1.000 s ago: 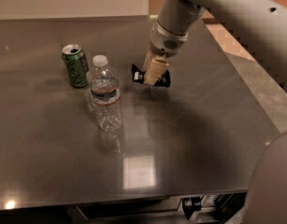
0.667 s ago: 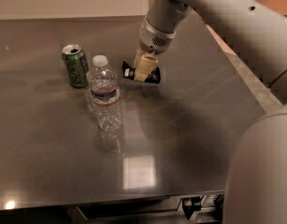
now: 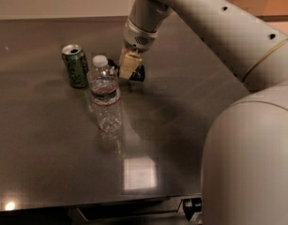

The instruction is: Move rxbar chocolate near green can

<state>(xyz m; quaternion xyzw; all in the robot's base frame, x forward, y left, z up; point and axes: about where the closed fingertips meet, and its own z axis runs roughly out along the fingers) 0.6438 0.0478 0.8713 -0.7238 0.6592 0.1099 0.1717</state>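
Observation:
The green can (image 3: 75,65) stands upright at the left of the dark table (image 3: 181,102), its silver top showing. My gripper (image 3: 128,72) is just right of a clear water bottle (image 3: 105,96), with its pale fingers (image 3: 128,64) shut on the rxbar chocolate (image 3: 136,74), a black wrapper sticking out on both sides. The bar is held at about table height, roughly a can's width to the right of the green can, with the bottle's cap between them. Whether the bar touches the table is not visible.
The clear water bottle with a white cap stands upright right of the can and close in front of the gripper. My large pale arm (image 3: 237,46) fills the right side. The table's front edge (image 3: 110,203) runs along the bottom.
My gripper has carried the black bar leftwards across the table, from well right of the bottle to just beside its cap, nearer the green can. Can and bottle have not moved.

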